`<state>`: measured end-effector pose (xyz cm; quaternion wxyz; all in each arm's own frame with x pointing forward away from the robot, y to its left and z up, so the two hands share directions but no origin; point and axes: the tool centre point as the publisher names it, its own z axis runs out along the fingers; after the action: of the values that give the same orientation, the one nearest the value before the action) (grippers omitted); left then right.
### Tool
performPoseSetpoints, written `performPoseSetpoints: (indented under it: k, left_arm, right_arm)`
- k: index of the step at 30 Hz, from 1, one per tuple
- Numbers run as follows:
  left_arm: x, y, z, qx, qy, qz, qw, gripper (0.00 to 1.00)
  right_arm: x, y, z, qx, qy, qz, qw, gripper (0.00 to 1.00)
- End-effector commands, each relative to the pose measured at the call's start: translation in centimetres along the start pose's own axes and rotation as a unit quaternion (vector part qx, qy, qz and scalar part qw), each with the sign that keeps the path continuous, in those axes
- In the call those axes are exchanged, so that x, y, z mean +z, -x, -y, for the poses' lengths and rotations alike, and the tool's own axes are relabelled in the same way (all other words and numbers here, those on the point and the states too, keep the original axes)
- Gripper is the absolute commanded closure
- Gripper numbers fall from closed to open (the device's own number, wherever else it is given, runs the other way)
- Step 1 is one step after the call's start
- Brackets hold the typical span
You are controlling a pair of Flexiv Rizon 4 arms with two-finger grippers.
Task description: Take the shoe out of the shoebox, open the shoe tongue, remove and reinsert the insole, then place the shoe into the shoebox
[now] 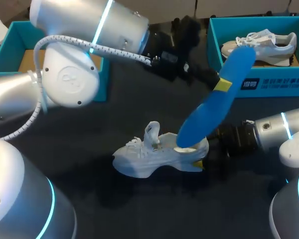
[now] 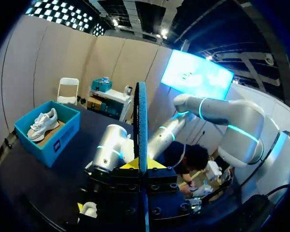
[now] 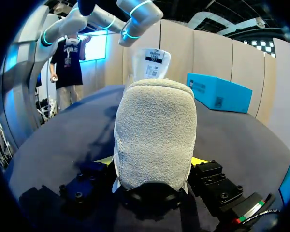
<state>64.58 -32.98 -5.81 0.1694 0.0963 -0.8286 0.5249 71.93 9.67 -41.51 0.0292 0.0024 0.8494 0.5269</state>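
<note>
Left gripper (image 2: 142, 165) pinches the blue insole (image 2: 142, 116) edge-on, right gripper (image 3: 152, 166) squeezes the white shoe (image 3: 154, 125) by its heel

Dim scene, lit from overhead
We see soft shadows pooling under the white shoe (image 1: 149, 159) on the black table (image 1: 89, 132), pale glare and glowing cyan rings on our left arm (image 1: 79, 20), and the blue insole (image 1: 214, 104) looking duller than the arm
</note>
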Motion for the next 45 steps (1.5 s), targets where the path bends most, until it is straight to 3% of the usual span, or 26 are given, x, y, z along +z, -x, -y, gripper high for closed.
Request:
performPoseSetpoints:
  k: [1, 6, 12, 34, 37, 38, 39, 45]
  left_arm:
    - [0.2, 0.0, 0.2, -0.003, -0.021, -0.025, 0.999, 1.00]
    - [-0.3, -0.8, 1.2, -0.035, -0.057, -0.075, 0.995, 1.00]
    - [-0.8, -1.3, 1.9, -0.052, -0.087, -0.097, 0.990, 1.00]
    - [-0.9, -1.3, 2.1, -0.058, -0.090, -0.113, 0.988, 1.00]
    - [-0.9, -1.3, 1.9, -0.100, -0.114, -0.116, 0.982, 1.00]
    - [-1.6, -1.5, 2.5, -0.045, -0.145, -0.076, 0.986, 1.00]
    - [-1.7, -1.3, 3.0, -0.047, -0.157, -0.071, 0.984, 1.00]
    - [-4.2, -3.4, 4.0, -0.101, -0.187, -0.103, 0.972, 1.00]
  right_arm:
    - [0.0, 0.0, 0.0, 0.000, -0.003, -0.001, 1.000, 1.00]
    - [0.0, 0.0, 0.0, 0.000, -0.003, -0.001, 1.000, 1.00]
    - [0.0, 0.0, 0.0, 0.000, -0.003, -0.001, 1.000, 1.00]
    - [0.0, 0.0, 0.0, 0.000, -0.003, -0.001, 1.000, 1.00]
    - [0.0, 0.0, 0.0, 0.000, -0.003, -0.001, 1.000, 1.00]
    - [0.0, 0.0, 0.0, 0.000, -0.003, -0.001, 1.000, 1.00]
    - [0.0, 0.0, 0.0, 0.000, -0.003, -0.001, 1.000, 1.00]
    - [0.0, 0.0, 0.0, 0.000, -0.003, -0.001, 1.000, 1.00]
